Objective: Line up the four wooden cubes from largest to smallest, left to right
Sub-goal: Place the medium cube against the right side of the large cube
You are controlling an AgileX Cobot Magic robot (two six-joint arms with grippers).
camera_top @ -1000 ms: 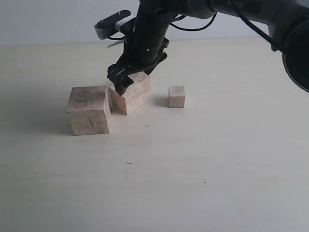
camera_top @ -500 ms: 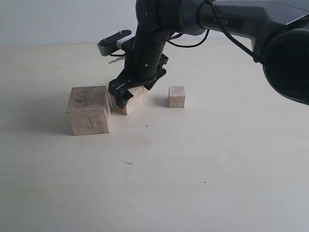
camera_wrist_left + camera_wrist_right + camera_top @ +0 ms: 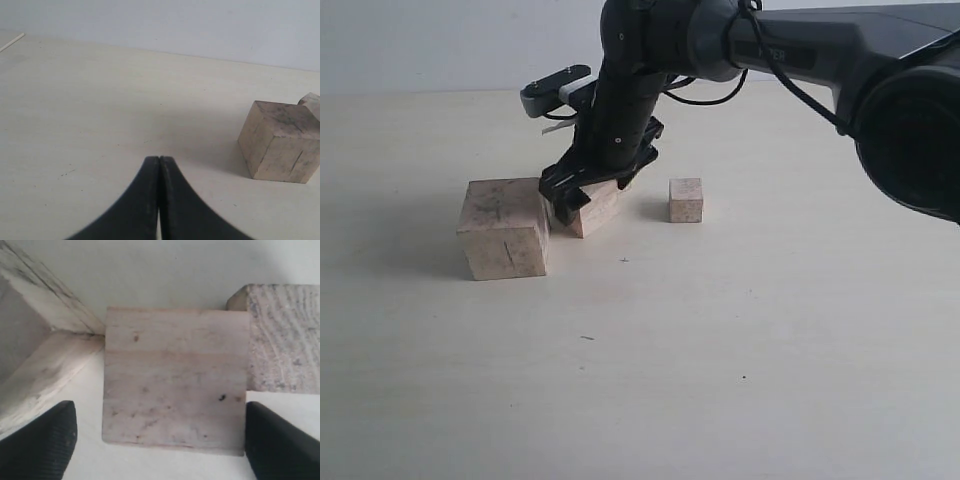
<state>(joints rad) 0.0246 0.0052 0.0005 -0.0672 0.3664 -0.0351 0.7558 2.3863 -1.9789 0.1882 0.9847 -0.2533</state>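
The four wooden cubes lie close together. The largest cube [image 3: 505, 228] [image 3: 280, 140] [image 3: 35, 360] is at the left, and the second-largest cube [image 3: 593, 210] [image 3: 175, 385] sits askew against its right side. A third cube [image 3: 285, 335] touches that one's far corner; in the exterior view the arm hides it. The smallest cube [image 3: 686, 200] stands apart to the right. My right gripper [image 3: 582, 192] [image 3: 160, 440] is open, astride the second-largest cube, with a gap at one finger [image 3: 37, 440]. My left gripper [image 3: 159, 160] is shut on nothing, over bare table away from the largest cube.
The pale table [image 3: 720, 340] carries only the cubes. The black right arm [image 3: 640, 60] reaches in from the upper right, over the cluster. A corner of another cube [image 3: 311, 102] peeks from behind the largest one in the left wrist view.
The right gripper has come down and now straddles the second-largest cube. It now hides the third cube in the exterior view. The cubes themselves have hardly moved.
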